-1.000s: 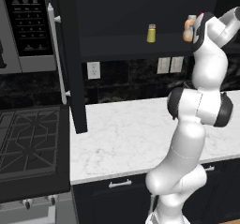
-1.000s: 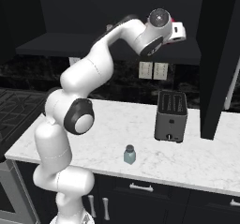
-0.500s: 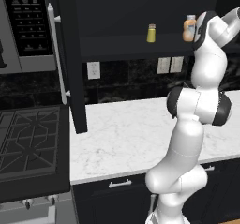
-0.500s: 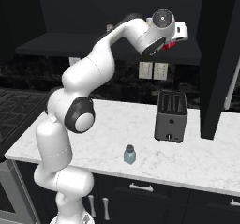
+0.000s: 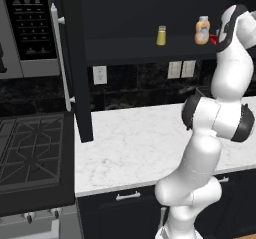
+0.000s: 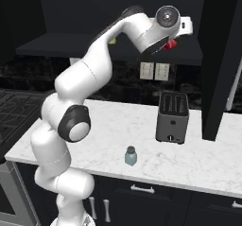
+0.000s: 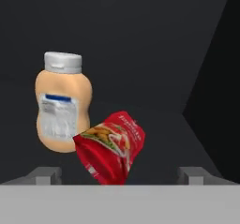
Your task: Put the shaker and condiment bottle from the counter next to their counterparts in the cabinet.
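Red condiment bottle (image 7: 110,147) sits tilted between the released gripper's (image 7: 119,175) spread fingertips, beside the orange-beige bottle (image 7: 62,103); right base view shows the shaker (image 6: 131,155) on the counter (image 6: 198,159).

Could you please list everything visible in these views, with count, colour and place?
condiment bottle: one, red, tilted on the cabinet shelf beside the orange-beige bottle
orange-beige bottle: one, white cap, on the shelf
yellow shaker: one, on the shelf
shaker: one, pale blue-grey, on the counter
toaster: one, grey, on the counter
cabinet: one, black, door open
stove: one, dark, left of counter
gripper: one, open, at the shelf
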Robot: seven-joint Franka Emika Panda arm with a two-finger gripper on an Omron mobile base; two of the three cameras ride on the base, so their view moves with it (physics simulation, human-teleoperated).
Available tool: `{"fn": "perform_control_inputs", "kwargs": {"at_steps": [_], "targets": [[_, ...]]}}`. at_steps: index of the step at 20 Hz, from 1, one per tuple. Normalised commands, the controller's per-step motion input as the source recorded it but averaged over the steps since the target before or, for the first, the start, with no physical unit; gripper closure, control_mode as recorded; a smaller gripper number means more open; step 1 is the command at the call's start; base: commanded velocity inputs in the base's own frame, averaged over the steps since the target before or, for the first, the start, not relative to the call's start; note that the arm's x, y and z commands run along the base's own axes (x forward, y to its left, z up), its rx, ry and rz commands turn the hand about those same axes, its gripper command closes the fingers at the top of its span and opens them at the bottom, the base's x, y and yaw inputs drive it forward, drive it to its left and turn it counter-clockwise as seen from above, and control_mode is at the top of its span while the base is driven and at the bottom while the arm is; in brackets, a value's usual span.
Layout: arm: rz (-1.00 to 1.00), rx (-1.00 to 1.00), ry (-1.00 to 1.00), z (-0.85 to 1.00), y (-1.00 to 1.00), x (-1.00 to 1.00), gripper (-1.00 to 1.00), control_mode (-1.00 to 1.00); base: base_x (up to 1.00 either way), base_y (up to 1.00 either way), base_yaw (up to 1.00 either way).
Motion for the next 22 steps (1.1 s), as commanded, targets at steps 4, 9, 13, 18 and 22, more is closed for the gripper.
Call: {"fn": "perform_control_inputs", "kwargs": {"at_steps": [4, 9, 13, 18, 22], "targets": [[0.0, -0.01, -0.18, -0.09, 0.17, -1.0, -1.0, -1.0, 0.0, 0.0, 0.0], [0.01, -0.05, -0.31, -0.69, 0.92, -1.0, -1.0, -1.0, 0.0, 0.0, 0.0], [0.0, -0.05, -0.32, -0.88, 1.0, -1.0, -1.0, -1.0, 0.0, 0.0, 0.0], [-0.06, -0.06, -0.28, -0.83, 0.92, -1.0, -1.0, -1.0, 0.0, 0.0, 0.0], [-0.63, -0.1, -0.05, -0.75, 0.21, -0.78, -1.0, -1.0, 0.0, 0.0, 0.0]]}}
